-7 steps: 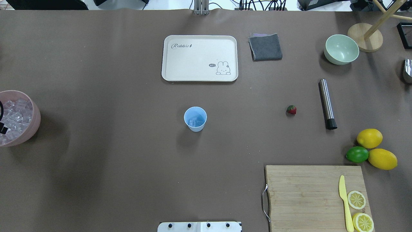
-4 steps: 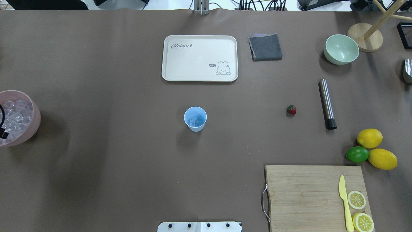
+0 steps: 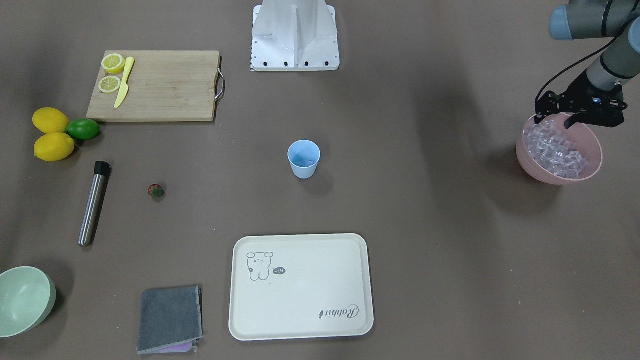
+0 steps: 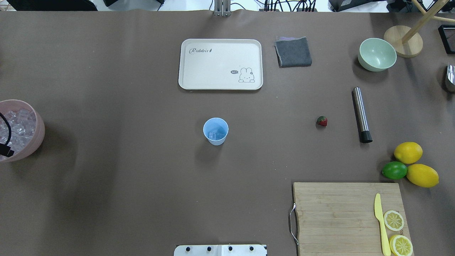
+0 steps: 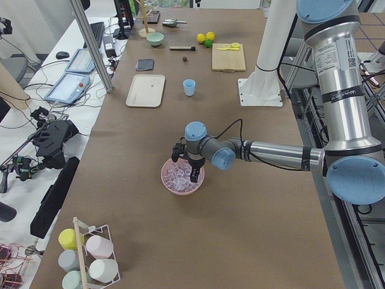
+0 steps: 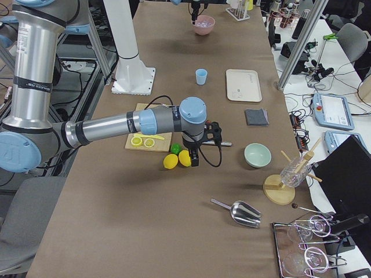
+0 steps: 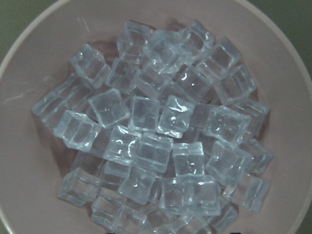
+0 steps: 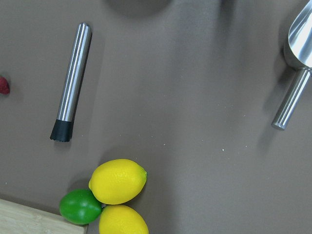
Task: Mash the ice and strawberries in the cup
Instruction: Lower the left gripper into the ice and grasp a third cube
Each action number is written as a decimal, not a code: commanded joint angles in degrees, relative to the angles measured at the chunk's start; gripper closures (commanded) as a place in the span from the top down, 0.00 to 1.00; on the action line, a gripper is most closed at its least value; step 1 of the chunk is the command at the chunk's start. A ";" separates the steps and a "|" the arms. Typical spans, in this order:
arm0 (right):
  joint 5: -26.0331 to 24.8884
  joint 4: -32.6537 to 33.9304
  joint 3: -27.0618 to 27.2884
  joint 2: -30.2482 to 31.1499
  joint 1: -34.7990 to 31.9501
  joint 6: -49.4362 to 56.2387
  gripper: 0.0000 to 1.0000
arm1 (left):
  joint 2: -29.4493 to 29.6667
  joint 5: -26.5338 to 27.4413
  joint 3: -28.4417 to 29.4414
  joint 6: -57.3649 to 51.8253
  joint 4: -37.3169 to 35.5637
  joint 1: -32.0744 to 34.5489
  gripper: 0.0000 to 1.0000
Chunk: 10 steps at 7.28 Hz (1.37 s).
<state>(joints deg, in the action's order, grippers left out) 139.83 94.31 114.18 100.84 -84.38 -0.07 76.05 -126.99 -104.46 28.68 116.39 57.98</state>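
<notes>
The light blue cup (image 4: 215, 131) stands mid-table with a little ice (image 4: 212, 135) at its bottom. Far more ice (image 7: 156, 136) fills the pink bowl (image 3: 530, 167) at the table's left end. My left gripper (image 3: 554, 120) hangs open just over that bowl's near rim, holding nothing. The strawberry (image 4: 322, 121) lies on the table to the right of the cup, beside a steel muddler (image 4: 361, 114). My right gripper (image 6: 195, 159) hovers over the lemons; it is wide open.
A cream tray (image 4: 220, 64), a grey cloth (image 4: 293, 52) and a pale green bowl (image 4: 376, 54) sit along the far side. Two lemons (image 4: 408, 152) and a lime (image 4: 394, 170) lie beside the cutting board (image 4: 337, 213) with a yellow knife (image 4: 380, 224). A metal scoop (image 8: 297, 53) lies further right.
At the overhead view's left edge, the left gripper has slid a little toward the robot's side over the pink bowl. Nothing else has moved.
</notes>
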 commanded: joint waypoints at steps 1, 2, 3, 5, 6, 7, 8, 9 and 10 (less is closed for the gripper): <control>0.00 0.00 -0.01 0.06 -0.44 0.07 1.00 | -0.20 0.08 1.36 -2.73 0.15 -0.24 0.82; 0.09 0.00 0.07 0.06 -0.61 0.07 1.00 | -0.20 0.08 1.45 -2.75 0.15 -0.24 0.82; 0.00 0.00 0.34 0.06 -0.70 -0.02 1.00 | -0.20 0.08 1.45 -2.75 0.15 -0.24 0.77; 0.00 0.00 0.95 0.24 -1.23 0.07 1.00 | -0.20 0.08 1.54 -2.75 0.06 -0.24 0.59; 0.09 0.00 1.30 0.50 -1.23 -0.02 1.00 | 0.06 0.08 1.89 -2.75 0.06 -0.24 0.59; 0.09 0.00 1.31 0.59 -1.23 0.07 1.00 | 0.15 0.08 1.98 -2.75 0.06 -0.24 0.58; 0.09 0.09 1.74 0.50 -1.58 -0.02 1.00 | 0.07 0.16 2.07 -2.75 0.06 -0.24 0.55; 0.09 0.09 1.66 0.50 -1.58 -0.02 1.00 | -0.02 0.16 1.98 -2.75 0.06 -0.24 0.39; 0.09 0.09 1.57 0.59 -1.58 0.07 1.00 | -0.02 0.08 1.89 -2.75 -0.03 -0.15 0.04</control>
<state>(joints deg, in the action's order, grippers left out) 139.92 94.38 115.78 101.37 -85.90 -0.06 76.07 -126.85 -102.49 25.93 116.44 57.76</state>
